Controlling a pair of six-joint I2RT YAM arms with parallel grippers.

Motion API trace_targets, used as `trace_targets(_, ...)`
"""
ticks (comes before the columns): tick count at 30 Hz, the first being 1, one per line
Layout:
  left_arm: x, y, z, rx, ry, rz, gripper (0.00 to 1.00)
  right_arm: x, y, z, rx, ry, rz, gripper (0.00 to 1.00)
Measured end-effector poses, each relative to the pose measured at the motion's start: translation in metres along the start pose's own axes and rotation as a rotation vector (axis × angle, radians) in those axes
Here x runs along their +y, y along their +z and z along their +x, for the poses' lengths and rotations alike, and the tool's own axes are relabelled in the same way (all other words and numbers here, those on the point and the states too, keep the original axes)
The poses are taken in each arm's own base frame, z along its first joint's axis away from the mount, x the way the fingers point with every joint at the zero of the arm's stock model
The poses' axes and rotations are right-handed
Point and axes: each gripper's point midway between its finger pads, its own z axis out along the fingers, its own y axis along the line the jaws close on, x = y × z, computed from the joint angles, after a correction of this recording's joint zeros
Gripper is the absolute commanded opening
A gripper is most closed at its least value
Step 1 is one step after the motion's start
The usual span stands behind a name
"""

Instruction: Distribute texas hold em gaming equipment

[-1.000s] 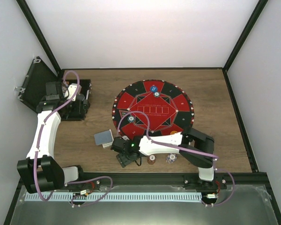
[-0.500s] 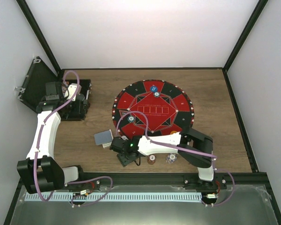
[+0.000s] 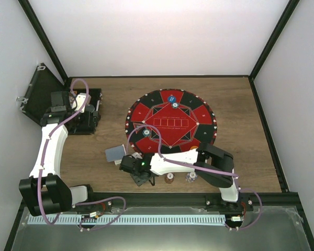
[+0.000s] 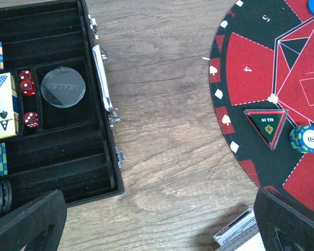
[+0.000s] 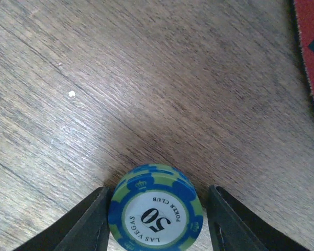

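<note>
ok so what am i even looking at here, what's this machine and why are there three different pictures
These are two robot arms, left and right, bolted to a wooden table. One picture looks down from above; the other two come from a camera on each wrist. On the table lie a round red-and-black poker mat, an open black case of gaming pieces, and a deck of cards. The left pincer hangs wide open near the case, holding nothing. The right pincer straddles a blue-and-green chip stack marked 50 on the bare wood, a finger either side, not yet clamped.
</note>
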Motion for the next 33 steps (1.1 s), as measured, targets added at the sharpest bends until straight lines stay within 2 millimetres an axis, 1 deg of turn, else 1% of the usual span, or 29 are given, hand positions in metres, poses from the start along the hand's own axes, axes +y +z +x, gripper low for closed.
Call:
trace_targets(10,0.000,0.000,0.000,0.000,0.000,0.000,1.00,-0.001,0.000,-0.001,0.007,-0.007,0.016,0.43)
trace_targets(15,0.000,0.000,0.000,0.000,0.000,0.000,1.00,-0.001,-0.001,0.000,0.016,-0.012,0.022,0.33)
trace_targets(19,0.000,0.000,0.000,0.000,0.000,0.001,1.00,-0.003,-0.002,0.001,0.025,-0.014,0.029,0.31)
trace_targets(23,-0.001,0.000,0.000,-0.002,0.000,0.005,1.00,-0.005,-0.004,0.002,0.029,-0.016,0.038,0.31)
trace_targets(25,-0.001,0.000,0.000,-0.002,0.000,0.007,1.00,-0.006,-0.007,0.002,0.027,-0.015,0.039,0.31)
trace_targets(28,-0.001,0.000,0.000,-0.002,0.000,0.007,1.00,-0.010,-0.017,-0.004,0.010,0.000,0.030,0.31)
trace_targets(33,-0.002,0.000,0.000,-0.002,0.000,0.009,1.00,-0.020,-0.040,-0.023,-0.046,0.037,-0.003,0.31)
